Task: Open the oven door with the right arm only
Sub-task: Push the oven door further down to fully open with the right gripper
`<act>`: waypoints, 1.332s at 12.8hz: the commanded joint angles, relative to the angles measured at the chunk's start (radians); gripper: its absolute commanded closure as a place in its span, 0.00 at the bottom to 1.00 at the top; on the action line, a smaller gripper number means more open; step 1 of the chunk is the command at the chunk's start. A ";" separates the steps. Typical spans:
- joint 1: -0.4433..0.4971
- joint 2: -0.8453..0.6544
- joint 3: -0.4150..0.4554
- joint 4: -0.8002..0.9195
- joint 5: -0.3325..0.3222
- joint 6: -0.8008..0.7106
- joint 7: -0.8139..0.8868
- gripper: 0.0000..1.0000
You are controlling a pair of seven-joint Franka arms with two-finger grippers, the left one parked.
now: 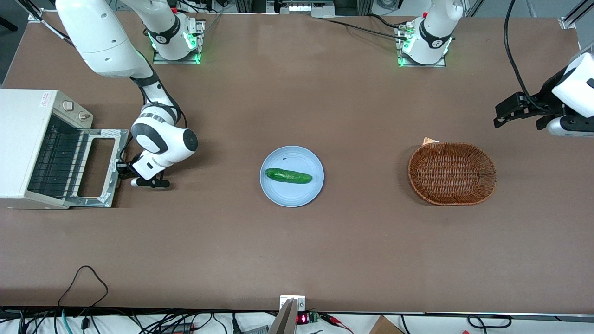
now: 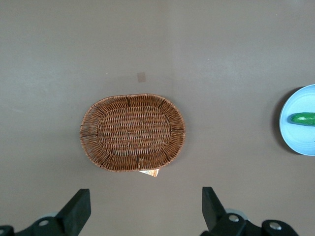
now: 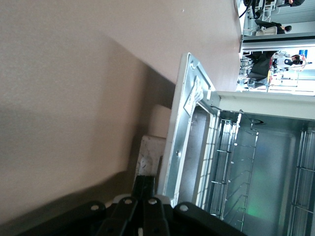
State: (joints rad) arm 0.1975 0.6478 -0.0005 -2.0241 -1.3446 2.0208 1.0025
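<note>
The white toaster oven stands at the working arm's end of the table. Its oven door is swung down, lying almost flat, shiny metal inner side up, with the wire racks inside exposed. The right arm reaches low in front of it. Its black gripper is at the door's free edge. In the right wrist view the gripper has its fingers pressed together, tips against the pale handle bar beside the door's metal frame.
A light blue plate with a green cucumber sits mid-table. A brown wicker basket lies toward the parked arm's end, also in the left wrist view. The oven's two knobs are beside the opening.
</note>
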 commanded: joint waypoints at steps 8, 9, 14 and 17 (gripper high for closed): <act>0.023 0.001 -0.024 -0.004 0.002 -0.021 0.028 0.99; 0.023 0.001 -0.024 -0.004 0.025 -0.019 0.028 0.99; 0.023 0.001 -0.003 0.028 0.102 0.001 0.025 0.99; 0.020 -0.002 0.017 0.062 0.178 0.001 0.012 0.99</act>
State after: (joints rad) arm 0.2141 0.6493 0.0018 -1.9891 -1.2150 2.0278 1.0183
